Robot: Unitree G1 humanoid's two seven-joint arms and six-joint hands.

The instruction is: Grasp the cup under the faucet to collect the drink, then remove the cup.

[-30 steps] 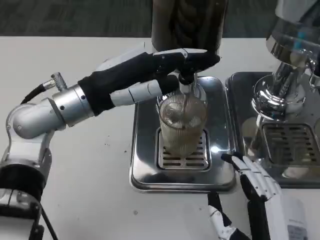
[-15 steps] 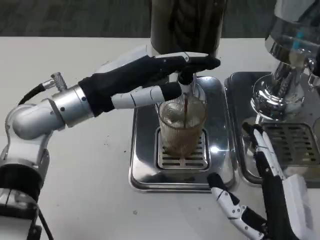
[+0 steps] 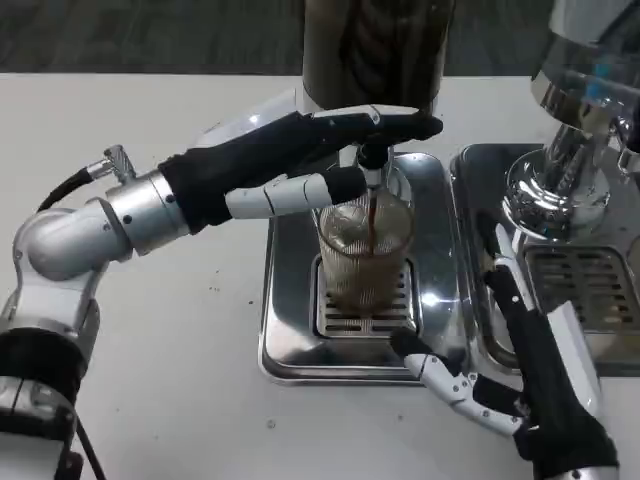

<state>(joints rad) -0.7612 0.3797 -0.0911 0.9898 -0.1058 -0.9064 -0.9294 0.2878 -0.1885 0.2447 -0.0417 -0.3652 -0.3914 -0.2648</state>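
Standing on the drip tray (image 3: 440, 300) grate under the faucet (image 3: 372, 160), the cup (image 3: 365, 255) takes dark drink; left robot hand (image 3: 300, 160) presses the faucet lever, right robot hand (image 3: 510, 380) spread just beside the tray.

The ribbed clear cup (image 3: 366, 258) stands upright on the slotted grate of the steel drip tray (image 3: 290, 330), right under the faucet (image 3: 371, 166). A dark stream pours in; brown drink fills it, seemingly over halfway.
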